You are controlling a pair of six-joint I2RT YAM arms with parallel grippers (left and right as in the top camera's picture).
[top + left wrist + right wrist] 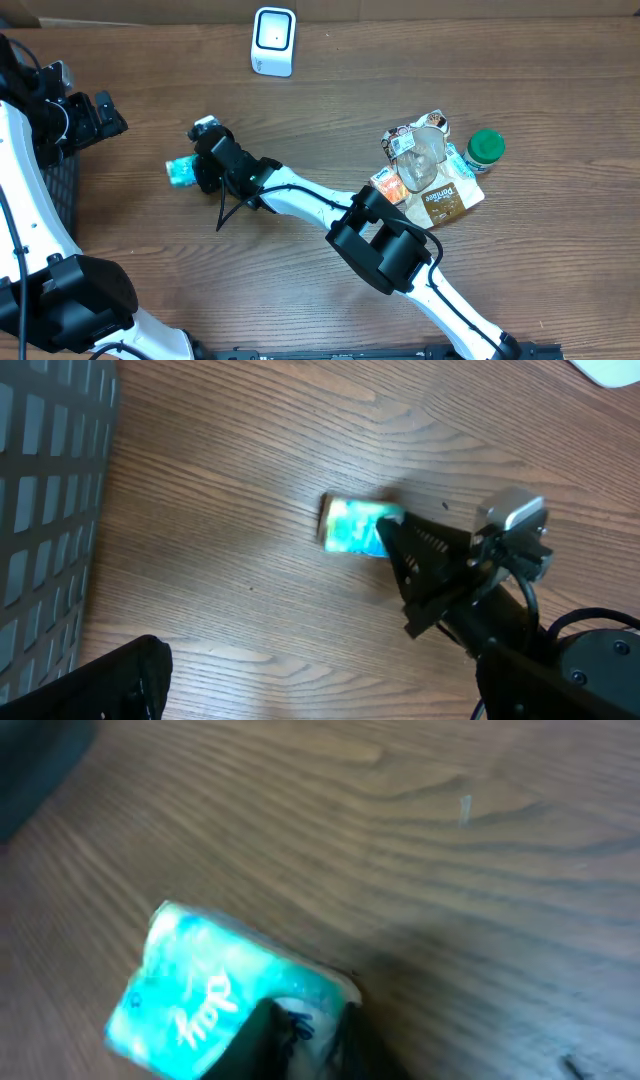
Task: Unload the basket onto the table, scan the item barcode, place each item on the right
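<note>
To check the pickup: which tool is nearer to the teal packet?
Right. The right tool is closed on the teal packet; the left tool is open, away from it.

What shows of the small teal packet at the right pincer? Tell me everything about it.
The teal packet is a small, soft-looking pack in glossy turquoise wrap with white patches and white script lettering, too blurred to read. It appears to rest on the wooden table, well apart from the pile of other goods. The right pincer is closed on the end nearest its arm, and the rest of the pack juts out free. No barcode shows on the visible face.
</note>
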